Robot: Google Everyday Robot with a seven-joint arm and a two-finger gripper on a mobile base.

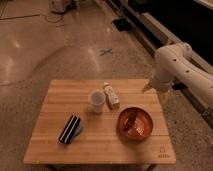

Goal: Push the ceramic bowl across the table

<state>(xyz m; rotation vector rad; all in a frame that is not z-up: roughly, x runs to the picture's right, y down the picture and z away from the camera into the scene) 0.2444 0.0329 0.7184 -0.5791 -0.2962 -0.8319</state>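
**A:** Where do things stand?

**B:** The table point(100, 146) carries four items. The arm point(176, 62) hangs over its far right corner. The ceramic bowl point(135, 123) sits on the right half, towards the near edge and close beside the small bottle.

**A:** What could spoil the push?

**B:** I'd judge a leftward shove risks driving the bowl into the translucent cup point(97, 100) or the small bottle point(112, 96) lying just beside it, and the cup would tip easily. The dark striped object point(70, 130) lies further left. A high contact on the glossy rim could slip off.

**A:** And the gripper?

**B:** The gripper point(146, 88) hovers beyond the bowl, not touching it. It's partly open.
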